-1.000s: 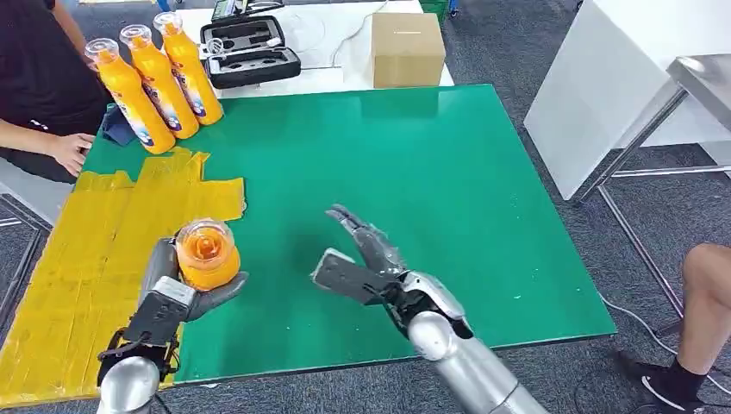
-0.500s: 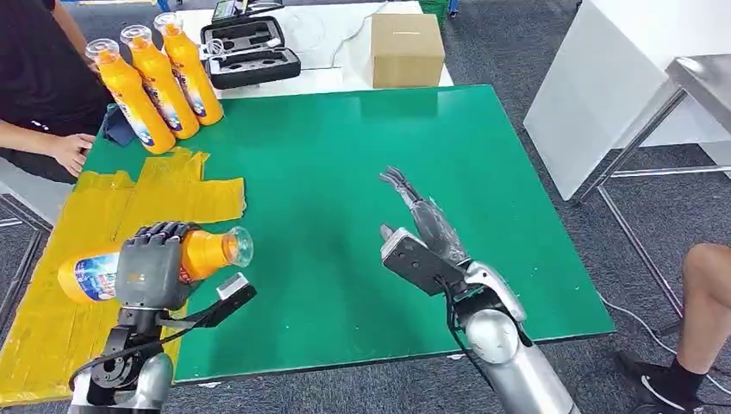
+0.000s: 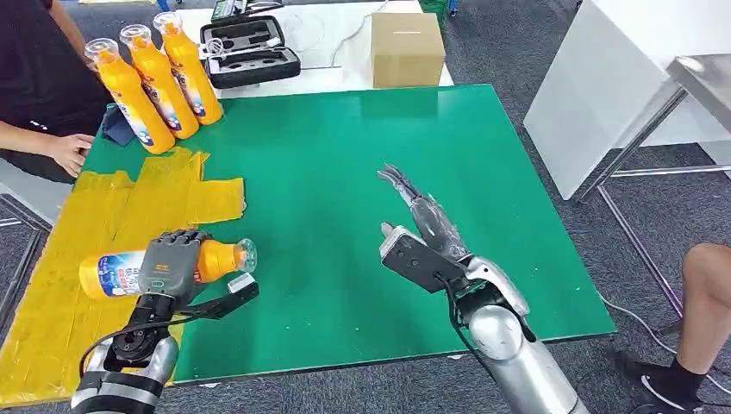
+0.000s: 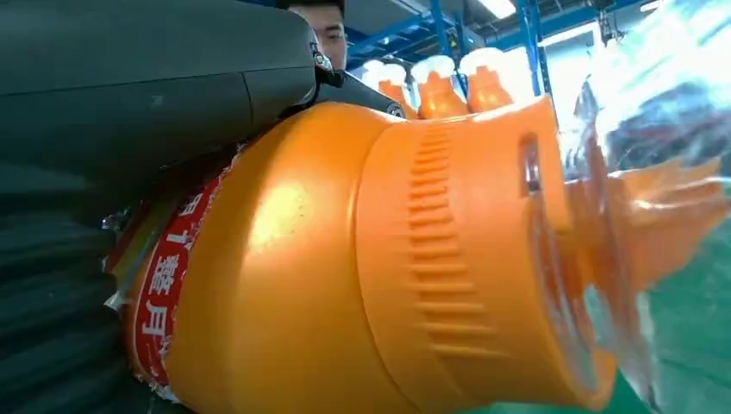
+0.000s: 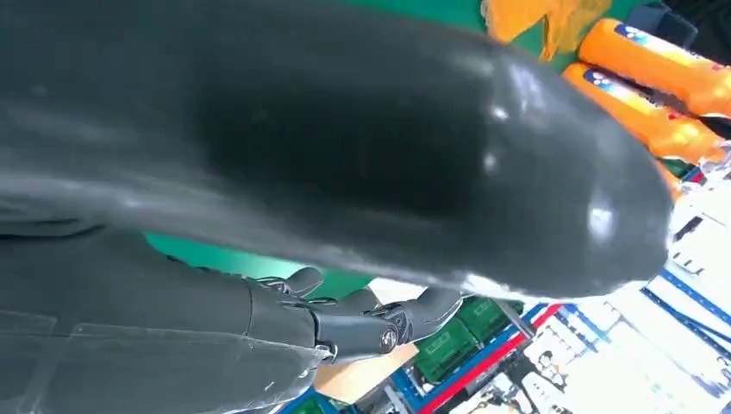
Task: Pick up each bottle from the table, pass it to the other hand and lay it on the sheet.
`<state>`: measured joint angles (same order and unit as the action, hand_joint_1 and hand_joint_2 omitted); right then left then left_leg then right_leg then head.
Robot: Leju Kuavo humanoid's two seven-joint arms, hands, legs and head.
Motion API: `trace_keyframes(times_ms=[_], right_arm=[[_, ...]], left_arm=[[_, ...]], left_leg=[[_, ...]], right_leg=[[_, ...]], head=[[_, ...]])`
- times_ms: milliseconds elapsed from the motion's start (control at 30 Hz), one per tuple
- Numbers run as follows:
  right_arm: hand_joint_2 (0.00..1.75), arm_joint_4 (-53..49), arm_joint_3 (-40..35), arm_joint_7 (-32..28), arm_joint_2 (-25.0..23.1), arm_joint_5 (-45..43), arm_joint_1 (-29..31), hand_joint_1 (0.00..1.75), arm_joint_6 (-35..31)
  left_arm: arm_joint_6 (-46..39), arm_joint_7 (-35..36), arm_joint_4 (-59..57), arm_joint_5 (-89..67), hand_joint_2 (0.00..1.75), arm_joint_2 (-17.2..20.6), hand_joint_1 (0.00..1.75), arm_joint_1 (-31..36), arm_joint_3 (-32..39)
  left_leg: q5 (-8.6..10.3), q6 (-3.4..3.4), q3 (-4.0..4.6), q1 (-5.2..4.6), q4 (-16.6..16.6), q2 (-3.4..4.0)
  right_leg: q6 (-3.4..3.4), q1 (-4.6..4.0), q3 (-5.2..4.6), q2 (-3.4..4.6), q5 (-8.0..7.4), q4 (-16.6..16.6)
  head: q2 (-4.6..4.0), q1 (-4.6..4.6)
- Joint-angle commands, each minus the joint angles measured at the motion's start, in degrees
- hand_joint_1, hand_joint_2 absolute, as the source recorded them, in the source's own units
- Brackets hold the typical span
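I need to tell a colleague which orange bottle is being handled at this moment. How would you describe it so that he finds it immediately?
Start at the green table and go to the yellow sheet on its left side. There the left hand grips one orange bottle lying sideways, its clear cap toward the green. The other three bottles stand upright at the far corner.

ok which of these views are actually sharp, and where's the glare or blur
Head view: sharp and evenly lit, the green table and the bottle in the left robot hand clear. Left wrist view: bottle fills the frame, its clear cap smeared against a washed-out bright background. Right wrist view: the right robot hand is a dark, soft mass with shiny highlights.
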<state>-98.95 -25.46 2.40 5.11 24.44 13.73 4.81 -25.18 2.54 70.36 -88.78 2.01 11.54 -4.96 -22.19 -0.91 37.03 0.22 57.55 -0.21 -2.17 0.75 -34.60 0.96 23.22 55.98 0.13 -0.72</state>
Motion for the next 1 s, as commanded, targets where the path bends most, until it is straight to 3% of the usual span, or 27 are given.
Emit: trace_keyframes(times_ms=[33, 267, 400, 600, 633, 667, 700, 1000], right_arm=[[0.00, 0.93, -1.60, 0.33, 1.42, -0.20, 2.24, 0.00, 0.24], [0.00, 0.82, -1.65, 0.33, 1.40, -0.21, 2.18, 0.00, 0.24], [0.00, -0.12, -2.00, 0.79, 2.02, -0.11, 2.15, 0.00, 0.13], [0.00, 0.26, -2.79, 1.13, 2.49, -0.19, 2.58, 0.00, 0.56], [0.00, 0.29, -2.88, 1.14, 2.58, -0.18, 2.50, 0.00, 0.59], [0.00, 0.26, -2.88, 1.10, 2.76, -0.20, 2.27, 0.00, 0.59], [0.00, 0.29, -2.76, 1.35, 2.88, -0.11, 1.95, 0.00, 0.65], [0.00, 1.04, -2.75, 1.27, 2.66, -0.10, 1.84, 0.00, 0.85]], left_arm=[[0.02, 0.17, -5.12, -0.60, 1.75, 1.10, 1.75, 2.88, -1.33], [1.07, -0.09, -4.80, -0.34, 1.75, 1.03, 1.75, 2.59, -1.31], [3.73, -2.06, -9.71, -1.22, 1.75, 2.47, 1.75, 3.09, -2.93], [1.07, -2.76, -15.55, -1.22, 1.75, 3.65, 1.75, 4.07, -3.72], [1.11, -2.27, -15.73, -1.22, 1.75, 4.09, 0.26, 4.14, -4.17], [0.68, -2.29, -15.27, -0.67, 0.00, 3.94, 0.00, 3.88, -3.34], [1.26, 1.58, -14.79, -1.22, 0.00, 5.65, 0.00, 3.90, -6.14], [3.14, 4.25, -17.67, -1.22, 0.00, 7.44, 0.00, 5.10, -9.51]], left_leg=[[-0.06, 0.06, -0.20, 0.02, 0.02, -0.02], [-0.07, 0.05, -0.19, 0.01, 0.01, 0.00], [-0.13, 0.06, -0.34, 0.01, 0.01, 0.01], [-0.06, 0.06, -0.23, -0.01, -0.01, 0.02], [-0.06, 0.06, -0.25, -0.01, -0.01, 0.02], [-0.03, 0.04, -0.16, 0.00, -0.03, 0.03], [-0.08, 0.06, -0.24, 0.01, 0.00, 0.04], [-0.05, 0.06, -0.30, 0.00, -0.04, -0.03]], right_leg=[[0.09, -0.04, 0.19, -0.10, 0.07, 0.04], [0.08, -0.03, 0.19, -0.09, 0.08, 0.03], [0.11, -0.03, 0.33, -0.10, 0.14, 0.04], [0.09, -0.01, 0.21, -0.06, 0.07, 0.02], [0.09, -0.01, 0.22, -0.07, 0.07, 0.02], [0.07, -0.02, 0.14, -0.04, 0.03, 0.00], [0.10, -0.03, 0.23, -0.06, 0.07, 0.02], [0.09, -0.02, 0.29, -0.12, 0.07, -0.01]], head=[[0.00, 0.00], [0.00, -0.02], [0.00, -0.02], [0.00, 0.00], [0.00, -0.02], [0.00, 0.00], [0.00, -0.02], [0.00, -0.02]])
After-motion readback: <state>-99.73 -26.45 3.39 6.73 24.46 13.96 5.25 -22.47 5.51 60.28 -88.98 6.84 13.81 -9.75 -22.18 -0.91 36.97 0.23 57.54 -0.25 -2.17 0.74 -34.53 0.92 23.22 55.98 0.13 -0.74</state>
